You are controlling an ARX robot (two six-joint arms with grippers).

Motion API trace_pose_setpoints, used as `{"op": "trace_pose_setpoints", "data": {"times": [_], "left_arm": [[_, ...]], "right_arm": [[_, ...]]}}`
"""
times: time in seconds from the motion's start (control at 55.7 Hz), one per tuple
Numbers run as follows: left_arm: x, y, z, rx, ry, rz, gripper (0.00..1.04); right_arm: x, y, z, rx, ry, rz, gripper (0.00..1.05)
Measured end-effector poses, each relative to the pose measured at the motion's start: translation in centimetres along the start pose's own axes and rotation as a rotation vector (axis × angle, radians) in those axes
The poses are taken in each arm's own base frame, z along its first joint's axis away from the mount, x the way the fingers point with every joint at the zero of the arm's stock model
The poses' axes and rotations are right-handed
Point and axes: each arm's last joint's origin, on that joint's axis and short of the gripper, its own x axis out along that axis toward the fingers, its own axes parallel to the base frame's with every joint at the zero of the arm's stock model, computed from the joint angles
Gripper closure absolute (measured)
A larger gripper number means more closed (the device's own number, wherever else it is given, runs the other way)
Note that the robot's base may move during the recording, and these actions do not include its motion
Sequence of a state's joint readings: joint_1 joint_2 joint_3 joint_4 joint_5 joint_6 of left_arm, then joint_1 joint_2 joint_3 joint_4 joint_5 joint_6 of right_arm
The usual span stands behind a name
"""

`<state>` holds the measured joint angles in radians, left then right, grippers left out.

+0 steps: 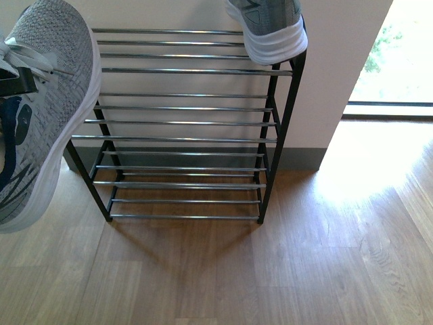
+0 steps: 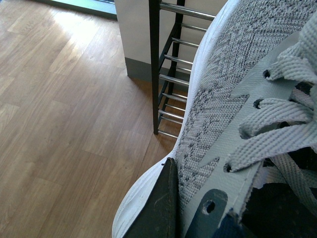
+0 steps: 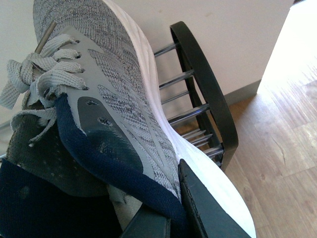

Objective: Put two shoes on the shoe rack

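Note:
The shoe rack (image 1: pixel 183 122) stands against the wall, black frame with silver bars. One grey knit sneaker (image 1: pixel 47 115) hangs large at the left, in front of the rack's left end, toe up. My left gripper (image 2: pixel 198 213) is shut on this shoe (image 2: pixel 223 99) at its side and collar; a black finger (image 2: pixel 158 208) presses its outer side. The other sneaker (image 1: pixel 270 27) rests with its white heel on the rack's top right corner. My right gripper (image 3: pixel 173 218) is shut on that shoe (image 3: pixel 114 89) at its navy collar, with the rack's frame (image 3: pixel 208 94) just beyond.
Wooden floor (image 1: pixel 270 271) spreads in front of the rack. A white wall with a grey skirting (image 1: pixel 298 159) backs the rack. A bright glass door (image 1: pixel 392 61) is at the right.

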<state>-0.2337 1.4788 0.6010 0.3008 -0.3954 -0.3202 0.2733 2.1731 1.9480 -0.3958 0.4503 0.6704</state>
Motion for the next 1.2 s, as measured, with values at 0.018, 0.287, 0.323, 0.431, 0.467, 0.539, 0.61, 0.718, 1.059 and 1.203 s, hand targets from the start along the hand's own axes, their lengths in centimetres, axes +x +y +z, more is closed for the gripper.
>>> {"op": "trace_pose_setpoints", "data": {"times": [0.018,0.287,0.323,0.431,0.467,0.539,0.61,0.718,1.059,1.203], "left_arm": [[0.0,0.0,0.0,0.0,0.0,0.0,1.04],[0.0,0.0,0.0,0.0,0.0,0.0,1.04],[0.0,0.0,0.0,0.0,0.0,0.0,1.04],[0.0,0.0,0.0,0.0,0.0,0.0,1.04],[0.0,0.0,0.0,0.0,0.0,0.0,1.04],[0.0,0.0,0.0,0.0,0.0,0.0,1.04],[0.0,0.0,0.0,0.0,0.0,0.0,1.04],[0.0,0.0,0.0,0.0,0.0,0.0,1.04],[0.0,0.0,0.0,0.0,0.0,0.0,1.04],[0.0,0.0,0.0,0.0,0.0,0.0,1.04]], "right_arm": [[0.2,0.0,0.0,0.003,0.0,-0.005,1.04],[4.0,0.6,0.0,0.017,0.032,-0.083,1.04],[4.4,0.7,-0.1,0.018,0.037,-0.088,1.04],[5.1,0.7,0.0,0.02,0.047,-0.102,1.04],[5.4,0.7,0.0,0.02,0.052,-0.109,1.04],[5.8,0.6,0.0,0.022,0.06,-0.119,1.04],[6.3,0.5,0.4,0.032,0.073,-0.118,1.04],[6.5,0.4,0.6,0.041,0.074,-0.103,1.04],[6.1,0.0,0.8,0.028,0.055,-0.051,0.58],[4.6,0.2,1.9,0.011,0.014,0.0,0.38]]}}
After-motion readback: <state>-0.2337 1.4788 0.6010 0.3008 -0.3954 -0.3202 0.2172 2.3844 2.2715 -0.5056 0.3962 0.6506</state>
